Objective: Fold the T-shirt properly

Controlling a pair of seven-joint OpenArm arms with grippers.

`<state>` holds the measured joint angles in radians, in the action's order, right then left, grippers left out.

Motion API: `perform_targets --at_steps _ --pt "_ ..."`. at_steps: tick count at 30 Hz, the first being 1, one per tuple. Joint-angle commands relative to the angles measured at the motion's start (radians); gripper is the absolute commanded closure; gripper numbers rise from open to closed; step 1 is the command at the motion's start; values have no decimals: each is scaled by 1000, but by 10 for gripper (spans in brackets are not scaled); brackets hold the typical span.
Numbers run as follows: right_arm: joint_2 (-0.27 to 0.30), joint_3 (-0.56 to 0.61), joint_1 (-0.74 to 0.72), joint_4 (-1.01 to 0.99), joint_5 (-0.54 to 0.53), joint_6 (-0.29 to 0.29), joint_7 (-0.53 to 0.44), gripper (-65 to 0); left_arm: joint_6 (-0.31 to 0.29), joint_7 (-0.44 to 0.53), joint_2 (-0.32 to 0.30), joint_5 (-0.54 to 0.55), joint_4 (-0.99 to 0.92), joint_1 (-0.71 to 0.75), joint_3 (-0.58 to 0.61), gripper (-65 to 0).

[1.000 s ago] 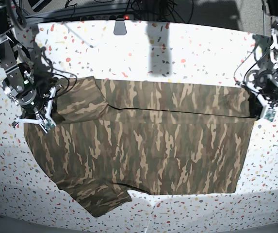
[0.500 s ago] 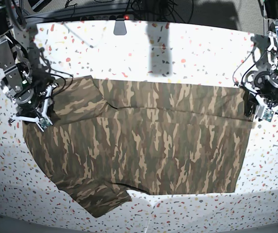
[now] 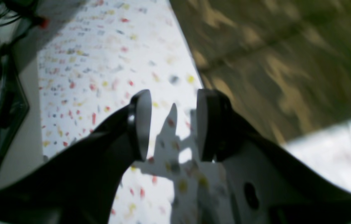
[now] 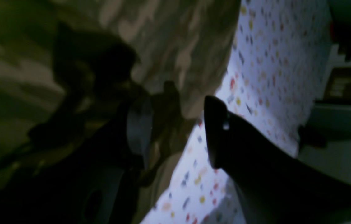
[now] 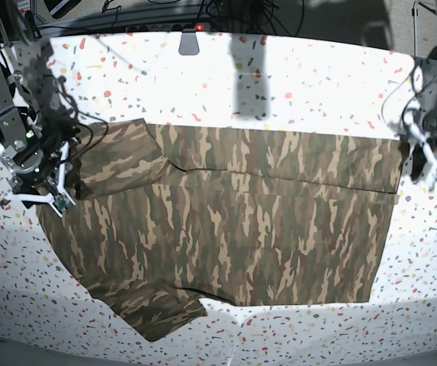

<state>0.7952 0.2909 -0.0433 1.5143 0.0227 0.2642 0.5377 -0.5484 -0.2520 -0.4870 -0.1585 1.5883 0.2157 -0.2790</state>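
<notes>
Camouflage T-shirt (image 5: 233, 221) spread flat across middle of the speckled table (image 5: 302, 84), 1 long strip along its far edge folded over onto the body. Near sleeve pokes toward the table's front-left corner; far sleeve lies doubled over at the left end.

Left gripper (image 3: 171, 124) hangs off the cloth's right end, jaws apart, nothing between them, only bare table below. Right gripper (image 4: 175, 130) hovers over the shirt's left edge, jaws likewise released and holding nothing; 1 finger above cloth, the other above table.

Handling, by my reckoning: light, limp woven cloth, no stiffness, will sag and drag if lifted by 1 point. Not slippery, not fragile. Folded layers may slide apart if tugged sideways.

Where to grip: pinch at the edges, 2 corners at once, 1 per arm, so the span stays taut. The near hem corners at left and right look the likely next hold, then carry them toward the far edge. The near sleeve probably wants tucking first.
</notes>
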Motion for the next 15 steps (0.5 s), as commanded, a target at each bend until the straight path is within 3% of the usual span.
perform_targets --at_steps 1,4,8,11,15 --pt "19 -9 -5 25 0 -9 1 -280 -2 19 -28 5 26 9 -6 -230" --pt "19 -9 28 66 0 -9 1 -280 -6 46 -64 -43 54 64 13 -230" --pt "19 -9 71 135 0 -9 3 -280 -5 42 -127 -143 69 95 139 -230" --pt "16 -9 99 167 3 -9 17 -280 32 36 -153 -224 69 97 229 -230" --pt "16 -9 128 168 4 -9 27 -280 49 38 -165 -234 68 97 272 -230"
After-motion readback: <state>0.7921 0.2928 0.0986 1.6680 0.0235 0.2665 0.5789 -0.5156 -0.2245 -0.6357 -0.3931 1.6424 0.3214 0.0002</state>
